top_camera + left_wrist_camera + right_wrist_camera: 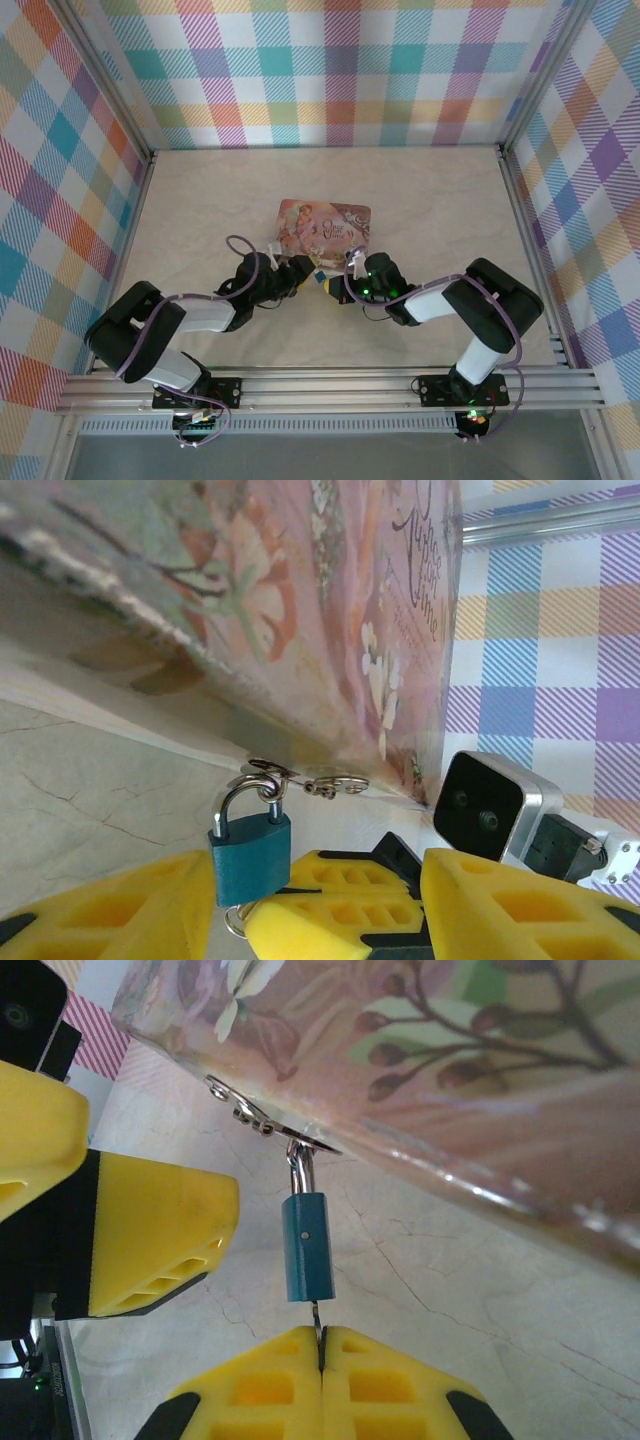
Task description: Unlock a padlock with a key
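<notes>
A small blue padlock (250, 855) (306, 1248) (318, 273) hangs by its silvery shackle from a ring at the lower edge of the pink tin (325, 225). My right gripper (322, 1335) (333, 283) is shut on the key (317, 1312), whose blade goes up into the padlock's underside. My left gripper (318, 872) (300, 270) is open, its yellow fingers (160, 1230) just short of the padlock and apart from it. In the left wrist view the right gripper's fingers (330, 905) sit under the padlock, with a key ring (232, 920) beside them.
The pink tin (300, 600) (450, 1060) stands close behind the padlock, with small metal rings (335, 783) along its lower edge. Plaid walls enclose the marble table (450, 200) on three sides. A rail (330, 385) runs along the near edge.
</notes>
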Robot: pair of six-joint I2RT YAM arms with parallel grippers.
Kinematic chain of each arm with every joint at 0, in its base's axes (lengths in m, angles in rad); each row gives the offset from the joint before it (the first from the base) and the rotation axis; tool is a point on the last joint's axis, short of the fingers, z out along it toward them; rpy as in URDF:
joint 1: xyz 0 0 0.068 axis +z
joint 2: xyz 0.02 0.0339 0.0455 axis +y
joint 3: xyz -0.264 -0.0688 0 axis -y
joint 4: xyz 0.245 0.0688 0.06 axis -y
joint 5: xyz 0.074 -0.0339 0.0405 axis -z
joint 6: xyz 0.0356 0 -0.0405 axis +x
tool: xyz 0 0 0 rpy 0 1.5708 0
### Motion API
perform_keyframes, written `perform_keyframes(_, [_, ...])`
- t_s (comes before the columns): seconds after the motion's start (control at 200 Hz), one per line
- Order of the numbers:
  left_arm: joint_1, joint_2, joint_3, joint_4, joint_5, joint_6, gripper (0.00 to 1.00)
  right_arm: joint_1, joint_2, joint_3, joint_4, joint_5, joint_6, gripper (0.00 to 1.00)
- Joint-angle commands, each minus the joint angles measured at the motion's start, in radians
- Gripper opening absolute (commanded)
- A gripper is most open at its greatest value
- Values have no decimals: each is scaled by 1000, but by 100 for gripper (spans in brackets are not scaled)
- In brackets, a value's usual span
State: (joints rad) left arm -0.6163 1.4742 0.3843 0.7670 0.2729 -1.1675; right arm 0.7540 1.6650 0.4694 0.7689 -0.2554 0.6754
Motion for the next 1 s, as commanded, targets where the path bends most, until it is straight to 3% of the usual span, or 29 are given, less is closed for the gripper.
perform_keyframes(0.0, [6,24,-17,67,23,-16,54,1,-19,23,-19,-29,18,0])
perform_keyframes(0.755, [-23,203,1,213,60,-42,43,1,-6,30,-14,-35,33,0])
perform_keyframes(0.995, [-25,153,-16,161,23,-32,44,1,-10,26,-16,-28,31,0])
